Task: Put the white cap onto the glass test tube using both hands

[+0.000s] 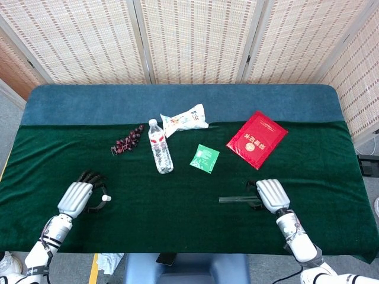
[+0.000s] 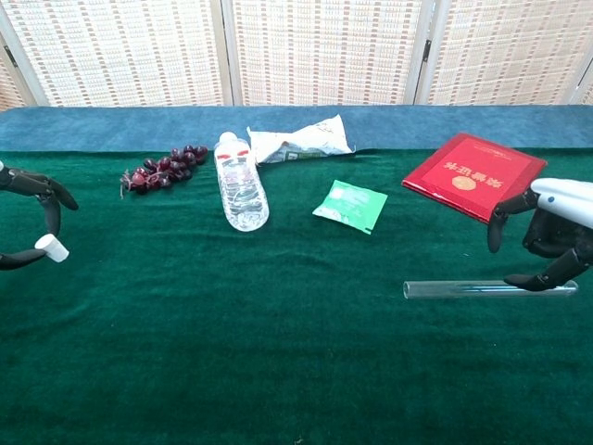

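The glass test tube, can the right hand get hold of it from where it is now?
Probably yes. The right hand hangs over the closed end of the glass test tube, fingers spread around it, and nothing lies between them on the green cloth.
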You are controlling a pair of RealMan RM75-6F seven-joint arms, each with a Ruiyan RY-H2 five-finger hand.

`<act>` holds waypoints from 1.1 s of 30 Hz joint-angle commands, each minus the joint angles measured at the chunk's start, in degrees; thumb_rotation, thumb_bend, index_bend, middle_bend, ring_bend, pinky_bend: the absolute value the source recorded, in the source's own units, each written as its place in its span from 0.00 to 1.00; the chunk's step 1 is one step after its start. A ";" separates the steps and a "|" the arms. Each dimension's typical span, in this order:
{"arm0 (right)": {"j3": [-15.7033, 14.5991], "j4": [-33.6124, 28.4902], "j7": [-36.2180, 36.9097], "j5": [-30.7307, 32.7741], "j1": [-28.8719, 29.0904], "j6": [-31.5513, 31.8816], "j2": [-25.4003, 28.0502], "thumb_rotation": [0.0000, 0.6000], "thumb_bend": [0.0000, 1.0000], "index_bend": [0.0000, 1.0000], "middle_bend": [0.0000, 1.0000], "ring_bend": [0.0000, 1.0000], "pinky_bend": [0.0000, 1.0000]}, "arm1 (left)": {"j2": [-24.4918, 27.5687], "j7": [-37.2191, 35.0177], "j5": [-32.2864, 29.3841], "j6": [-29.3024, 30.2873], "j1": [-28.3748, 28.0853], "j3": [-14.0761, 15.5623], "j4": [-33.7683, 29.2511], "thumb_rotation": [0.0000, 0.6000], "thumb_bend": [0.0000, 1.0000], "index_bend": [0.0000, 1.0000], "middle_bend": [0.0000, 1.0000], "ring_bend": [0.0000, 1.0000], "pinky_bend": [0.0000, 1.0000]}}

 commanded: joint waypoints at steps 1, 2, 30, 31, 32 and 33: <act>-0.51 1.46 -0.58 0.80 0.07 -0.31 -1.46 0.99 0.31 0.47 1.00 1.00 1.00 | -0.17 -0.01 0.03 -0.23 -0.11 0.04 0.11 1.00 0.53 0.60 0.29 0.15 0.00; -0.66 1.84 -0.57 1.10 0.21 -0.77 -1.87 0.99 0.31 0.47 1.00 1.00 1.00 | -0.24 0.02 0.05 -0.38 -0.17 0.07 0.15 1.00 0.53 0.60 0.29 0.15 0.00; -0.26 5.87 -2.44 5.82 3.08 -4.61 -4.53 0.98 0.34 0.50 1.00 1.00 1.00 | -0.60 -0.79 -0.39 -0.86 0.16 0.33 1.46 1.00 0.53 0.60 0.29 0.14 0.00; -0.26 5.87 -2.45 5.92 3.11 -4.60 -4.48 0.99 0.35 0.51 1.00 1.00 1.00 | -0.60 -0.87 -0.39 -0.87 0.17 0.32 1.51 1.00 0.53 0.60 0.29 0.14 0.00; -0.25 5.84 -2.42 6.02 3.13 -4.62 -4.42 0.98 0.35 0.51 1.00 1.00 1.00 | -0.61 -0.91 -0.37 -0.86 0.18 0.33 1.54 1.00 0.53 0.60 0.29 0.14 0.00; -0.22 5.83 -2.37 6.06 3.16 -4.55 -4.41 0.98 0.36 0.51 1.00 1.00 1.00 | -0.61 -0.95 -0.32 -0.84 0.19 0.34 1.59 1.00 0.53 0.60 0.29 0.14 0.00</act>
